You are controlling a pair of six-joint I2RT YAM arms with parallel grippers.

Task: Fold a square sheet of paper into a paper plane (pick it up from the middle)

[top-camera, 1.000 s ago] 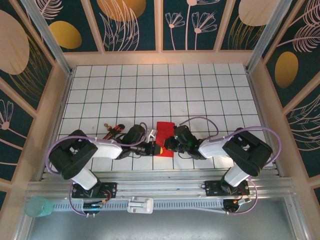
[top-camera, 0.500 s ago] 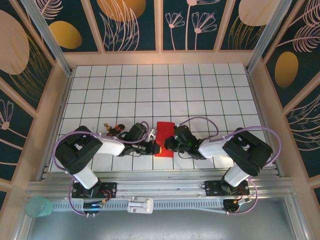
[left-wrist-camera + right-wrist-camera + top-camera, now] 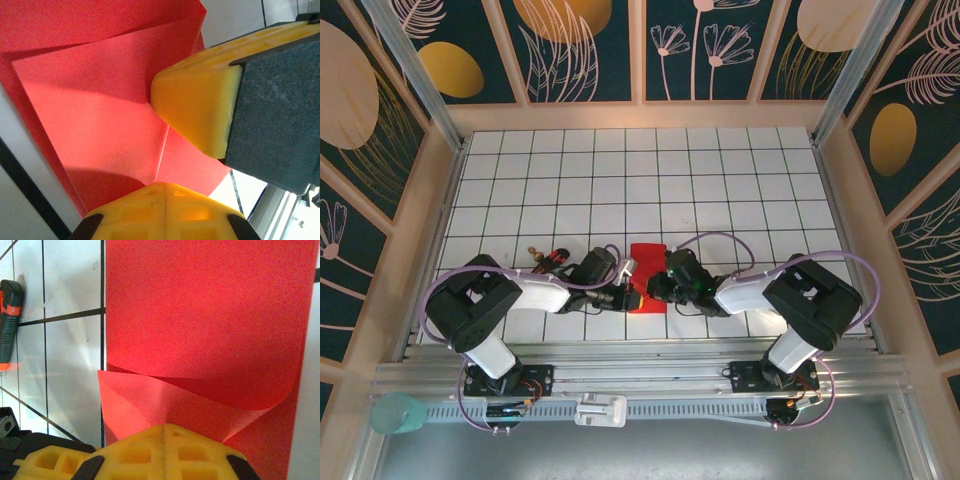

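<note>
The square sheet of paper (image 3: 648, 262) is bright red and lies on the white grid table near the front, between my two grippers. One near corner is folded over as a lighter flap (image 3: 150, 400), whose free edge bows up. My left gripper (image 3: 632, 297) is shut, its yellow fingertips (image 3: 165, 186) together at a crease on the flap (image 3: 100, 110). My right gripper (image 3: 656, 287) is shut too, its tips (image 3: 166, 426) resting on the same flap from the other side. In the left wrist view the right gripper's yellow finger (image 3: 195, 110) sits on the paper close to mine.
A black and red-orange tool (image 3: 548, 260) lies on the tiles left of the paper, also at the left edge of the right wrist view (image 3: 9, 315). A teal cup (image 3: 395, 412) stands off the table at the front left. Patterned walls enclose the table.
The left arm has drawn in and its gripper has edged slightly right toward the paper. The right gripper and the paper have hardly moved.
</note>
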